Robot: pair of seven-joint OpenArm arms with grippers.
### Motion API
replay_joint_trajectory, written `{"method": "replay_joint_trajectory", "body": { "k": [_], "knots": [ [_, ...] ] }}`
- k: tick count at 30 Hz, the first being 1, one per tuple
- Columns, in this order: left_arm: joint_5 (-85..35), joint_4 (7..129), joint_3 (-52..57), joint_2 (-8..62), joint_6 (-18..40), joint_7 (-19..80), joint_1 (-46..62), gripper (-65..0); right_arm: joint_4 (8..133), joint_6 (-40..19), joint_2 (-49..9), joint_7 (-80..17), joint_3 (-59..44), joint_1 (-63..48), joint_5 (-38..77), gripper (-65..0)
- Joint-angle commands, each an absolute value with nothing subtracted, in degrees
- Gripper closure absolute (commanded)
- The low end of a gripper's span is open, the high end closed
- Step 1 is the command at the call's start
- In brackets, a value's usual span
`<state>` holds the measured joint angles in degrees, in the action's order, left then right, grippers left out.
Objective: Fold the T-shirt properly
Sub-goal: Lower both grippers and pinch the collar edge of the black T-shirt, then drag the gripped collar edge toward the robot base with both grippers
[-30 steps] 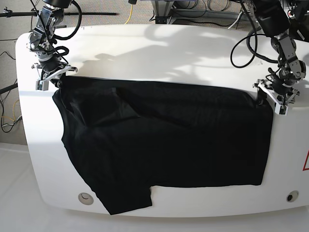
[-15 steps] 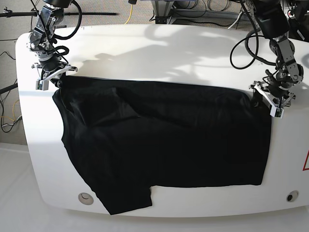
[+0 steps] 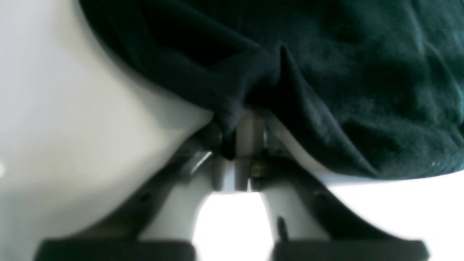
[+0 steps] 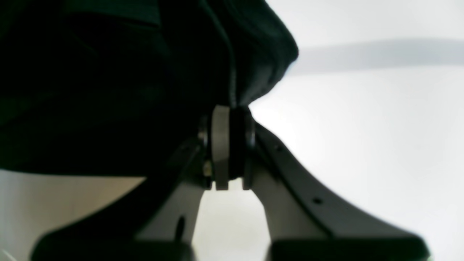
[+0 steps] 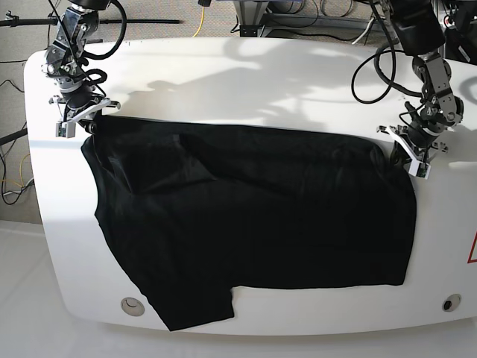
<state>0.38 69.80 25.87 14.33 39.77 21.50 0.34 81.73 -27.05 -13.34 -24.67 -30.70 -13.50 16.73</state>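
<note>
The black T-shirt lies spread over the white table, one sleeve hanging past the front edge at the lower left. My left gripper is at the shirt's far right corner. In the left wrist view it is shut on a pinch of the dark fabric. My right gripper is at the shirt's far left corner. In the right wrist view it is shut on a fold of the fabric.
The table's left edge and right edge lie close to the grippers. Round fittings sit at the front left and front right. Cables and stands lie on the floor behind the table.
My left gripper has moved inward with the shirt's right corner, pulling that corner slightly toward the back. My right gripper has barely moved.
</note>
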Motion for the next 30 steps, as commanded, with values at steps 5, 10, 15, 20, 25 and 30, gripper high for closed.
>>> {"method": "replay_joint_trajectory", "body": {
  "k": [5,10,15,20,25,30],
  "knots": [
    [2.29,74.41,25.99,14.93,39.96,23.21,4.34,0.0,84.0,-27.11,-14.17,-26.89,-31.03,-15.11,16.54,-0.5],
    [1.7,80.17,26.03,14.86,39.98,21.73,8.03,-0.2,85.71,-27.11,-14.17,-28.47,-31.52,-16.17,16.76,-0.4],
    [1.47,86.1,26.14,14.77,39.79,21.57,13.19,-0.2,88.58,-27.41,-14.22,-29.34,-31.82,-18.79,17.05,-0.4],
    [1.34,91.35,26.44,14.71,39.65,21.67,18.76,0.0,92.19,-27.66,-14.38,-29.4,-31.52,-22.47,17.12,-0.4],
    [1.33,93.97,26.76,14.56,39.45,21.63,23.26,-0.3,95.64,-27.6,-14.3,-29.4,-31.75,-26.73,17.03,-0.4],
    [1.34,95.97,27.57,14.43,39.24,21.81,26.96,-0.6,98.42,-27.51,-14.03,-29.45,-32.11,-30.93,16.9,-0.4]
  ]
}}
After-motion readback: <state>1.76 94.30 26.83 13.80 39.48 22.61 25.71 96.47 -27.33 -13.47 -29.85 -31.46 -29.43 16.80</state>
